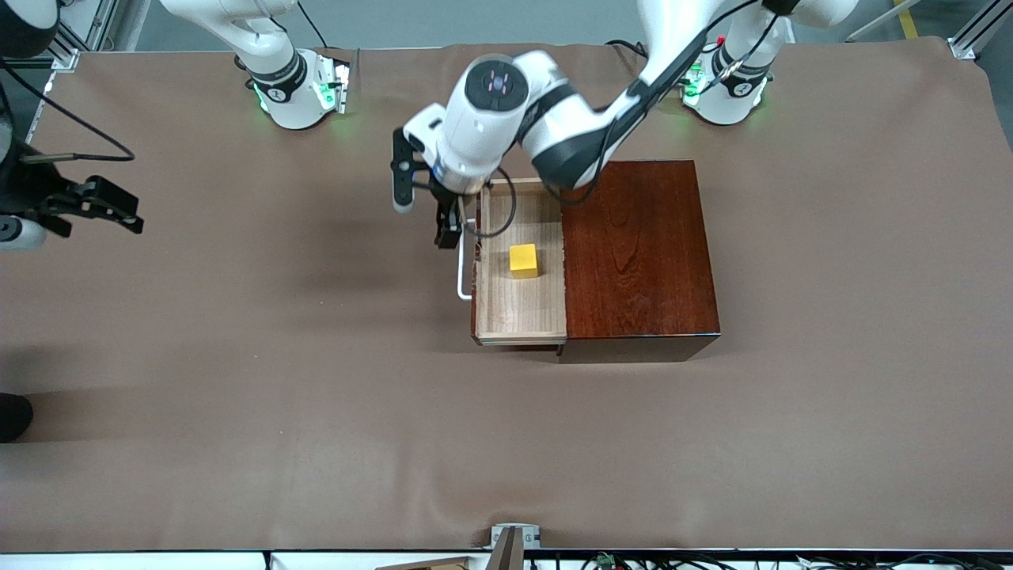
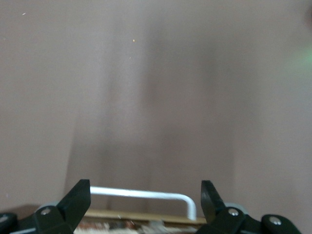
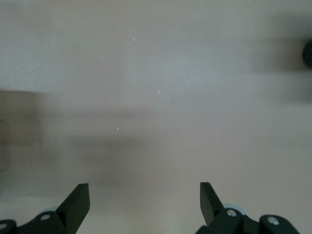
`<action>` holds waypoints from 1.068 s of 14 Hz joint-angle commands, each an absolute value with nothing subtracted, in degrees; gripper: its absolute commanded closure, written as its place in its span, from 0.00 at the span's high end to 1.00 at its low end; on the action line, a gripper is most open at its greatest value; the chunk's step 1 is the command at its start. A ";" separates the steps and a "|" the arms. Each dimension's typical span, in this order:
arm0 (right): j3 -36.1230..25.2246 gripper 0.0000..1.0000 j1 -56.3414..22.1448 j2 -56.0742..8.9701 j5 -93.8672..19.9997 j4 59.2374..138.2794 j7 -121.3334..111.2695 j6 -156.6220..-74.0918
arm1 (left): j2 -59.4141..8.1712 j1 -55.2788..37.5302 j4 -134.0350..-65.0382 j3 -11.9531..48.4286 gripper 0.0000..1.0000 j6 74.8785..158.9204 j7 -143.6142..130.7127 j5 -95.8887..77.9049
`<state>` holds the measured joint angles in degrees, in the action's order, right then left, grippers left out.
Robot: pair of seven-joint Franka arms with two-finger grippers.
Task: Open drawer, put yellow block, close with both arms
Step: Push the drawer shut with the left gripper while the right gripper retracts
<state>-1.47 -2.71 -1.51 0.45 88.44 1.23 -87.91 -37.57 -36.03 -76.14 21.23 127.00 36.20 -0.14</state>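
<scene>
1. The right gripper point(image 1: 99, 207) is waiting over the tablecloth point(image 1: 237, 356) at the right arm's end, jaws wide, holding nothing.
2. The left gripper point(image 1: 445, 226) is hovering at the white handle point(image 1: 461, 269), fingers spread, gripping nothing.
3. The yellow block point(image 1: 523, 260) is sitting in the open drawer point(image 1: 520, 309); the rigid drawer front is probably taking a push best.

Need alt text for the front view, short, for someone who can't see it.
A yellow block lies in the pulled-out drawer of a dark wooden box on a brown table. The left gripper, open, is at the drawer's white handle. The right gripper, open, waits over the right arm's end of the table.
</scene>
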 commanded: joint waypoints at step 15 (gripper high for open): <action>-0.26 1.00 3.60 -0.09 -2.46 88.33 4.13 -85.61 | -43.07 -42.54 -73.83 10.81 1.00 124.54 39.46 2.99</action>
<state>-1.26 1.62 -0.78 -1.05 88.15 3.47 -85.91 -43.32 -41.49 -74.99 12.13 126.70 39.92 1.63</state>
